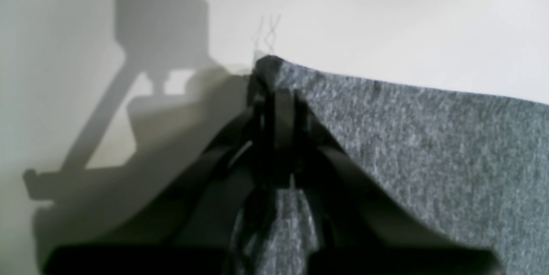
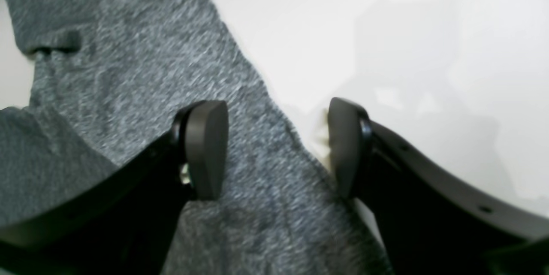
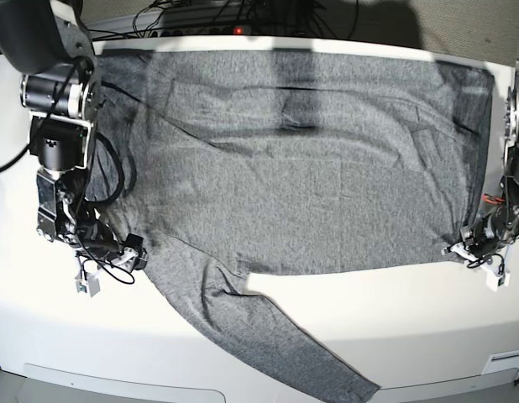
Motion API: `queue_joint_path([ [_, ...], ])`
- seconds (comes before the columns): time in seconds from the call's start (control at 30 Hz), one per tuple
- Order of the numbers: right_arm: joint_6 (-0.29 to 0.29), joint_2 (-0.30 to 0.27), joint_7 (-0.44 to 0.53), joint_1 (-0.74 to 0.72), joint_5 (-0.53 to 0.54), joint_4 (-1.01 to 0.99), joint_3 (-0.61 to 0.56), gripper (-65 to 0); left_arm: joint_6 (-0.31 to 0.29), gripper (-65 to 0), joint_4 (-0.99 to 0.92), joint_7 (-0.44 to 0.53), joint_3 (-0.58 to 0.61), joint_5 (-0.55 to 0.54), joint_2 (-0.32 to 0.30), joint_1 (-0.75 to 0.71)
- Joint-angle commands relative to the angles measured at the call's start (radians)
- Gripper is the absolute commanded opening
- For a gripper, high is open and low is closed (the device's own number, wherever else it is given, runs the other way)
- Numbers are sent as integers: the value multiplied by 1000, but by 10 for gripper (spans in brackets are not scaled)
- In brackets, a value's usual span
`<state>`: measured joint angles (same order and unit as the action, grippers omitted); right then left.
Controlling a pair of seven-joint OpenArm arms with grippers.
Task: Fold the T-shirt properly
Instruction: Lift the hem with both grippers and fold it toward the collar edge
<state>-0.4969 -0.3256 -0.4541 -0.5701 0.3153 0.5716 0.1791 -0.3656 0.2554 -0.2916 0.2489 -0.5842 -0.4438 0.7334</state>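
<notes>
T-shirt: the T-shirt (image 3: 301, 168) lies spread flat over the upper half of the counter (image 3: 427, 336); one long sleeve (image 3: 268, 336) runs from the body toward 5 o'clock and ends near the front edge
Fabric: heather-grey knit, thin and soft; plain, no print; shallow wrinkles across the chest; a darker band of shadow at 12 o'clock
Counter: white, smooth, matte; it carries grey shadows of the arms
Left arm: stands at 3 o'clock in the base view, reaching down to the shirt's lower corner there
Left hand: the left hand (image 1: 276, 95) has its black fingers pinched together on a corner of the cloth; the fabric rises to a small peak at the fingertips and falls away toward 4 o'clock; a few loose threads stick up above the peak
Right arm: stands at 9 o'clock in the base view, bent down over the shirt's edge where the sleeve joins the body
Right hand: the right hand (image 2: 274, 148) is spread wide, holding nothing; its rounded dark pads (image 2: 206, 146) are smooth and matte; one pad sits over the grey knit, the other over bare counter just beside the cloth's edge; the edge runs between them
</notes>
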Motion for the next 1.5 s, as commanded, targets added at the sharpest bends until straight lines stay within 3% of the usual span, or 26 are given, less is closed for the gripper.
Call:
queue_joint_path([
  [0.0,-25,2,-34,-16,-6,11,1,-277,-2,-650,13,16,-3,-10,-16,32],
  [0.2,-47,13,-45,-17,-13,11,1,-301,-2,-650,13,16,-3,-10,-16,31],
  [0.3,-50,12,-50,-17,-27,11,1,-409,-2,-650,13,17,-3,-10,-16,31],
  [0.43,-50,10,-50,-21,-21,11,1,-640,-2,-650,13,24,-3,-10,-16,32],
  [0.47,-50,9,-50,-25,-20,12,2,-650,-2,-650,13,24,-3,-10,-16,32],
  [0.6,-59,10,-50,-39,-20,21,5,-650,-2,-650,13,31,-3,-10,-16,32],
  [0.83,-145,10,-89,-42,-20,95,5,-650,-1,-650,19,-11,-3,-9,-17,31],
  [1.3,-159,9,-141,-31,-19,255,5,-650,-2,-650,251,-242,-8,-7,-17,31],
  [1.47,-184,-11,-171,40,37,381,4,-650,-1,-650,257,-298,-8,-8,-19,30],
])
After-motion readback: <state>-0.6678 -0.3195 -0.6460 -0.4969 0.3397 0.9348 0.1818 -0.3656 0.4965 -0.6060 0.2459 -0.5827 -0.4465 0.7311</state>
